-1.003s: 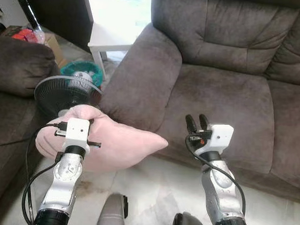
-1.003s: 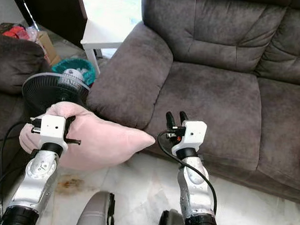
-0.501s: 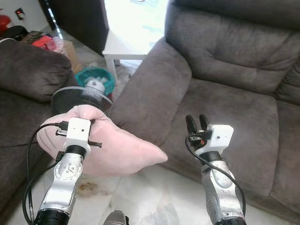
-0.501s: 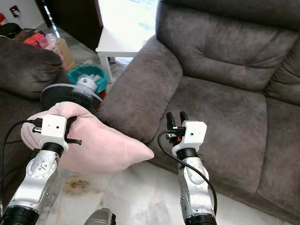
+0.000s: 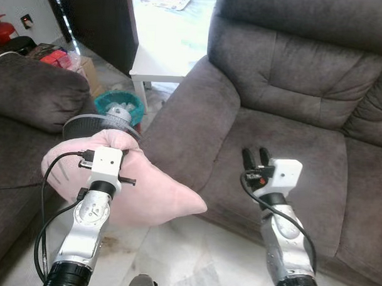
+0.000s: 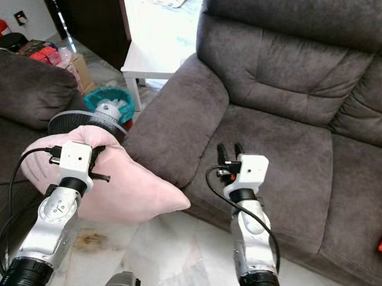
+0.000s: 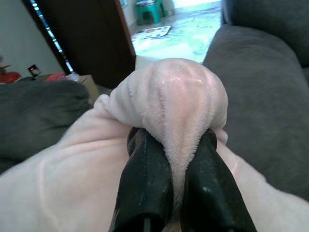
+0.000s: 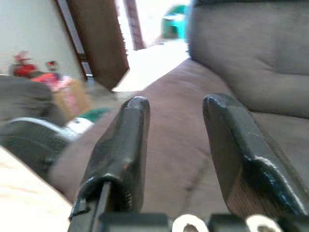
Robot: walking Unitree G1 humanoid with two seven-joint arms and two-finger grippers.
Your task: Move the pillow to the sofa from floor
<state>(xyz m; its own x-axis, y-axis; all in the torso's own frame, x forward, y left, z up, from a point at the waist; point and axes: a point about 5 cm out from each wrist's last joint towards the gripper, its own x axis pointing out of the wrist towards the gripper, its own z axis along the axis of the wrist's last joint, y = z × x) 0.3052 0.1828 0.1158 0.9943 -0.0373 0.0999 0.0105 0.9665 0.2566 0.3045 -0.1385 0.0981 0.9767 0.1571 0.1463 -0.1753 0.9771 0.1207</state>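
Note:
A soft pink pillow [image 5: 148,192] hangs off the floor at my lower left, in front of the sofa's armrest [image 5: 190,121]. My left gripper [image 7: 170,142] is shut on a bunched fold of the pillow [image 7: 169,96], its black fingers [image 7: 145,179] pinching the fabric. My right gripper [image 5: 256,156] is open and holds nothing, hovering over the front edge of the dark grey sofa's seat cushion [image 5: 285,140]. Through the right wrist view its two fingers [image 8: 123,145] stand apart with the sofa seat beyond.
A black floor fan [image 5: 91,122] stands just behind the pillow. A second dark sofa [image 5: 29,106] is at my left. A white side table [image 5: 159,57] and a teal basket [image 5: 120,103] lie beyond the armrest. Marble floor [image 5: 199,256] is underfoot.
The camera view has shifted slightly, bringing the sofa a little further to the right. The pillow, still in my left gripper, sits slightly higher and nearer the armrest. The right gripper stays open.

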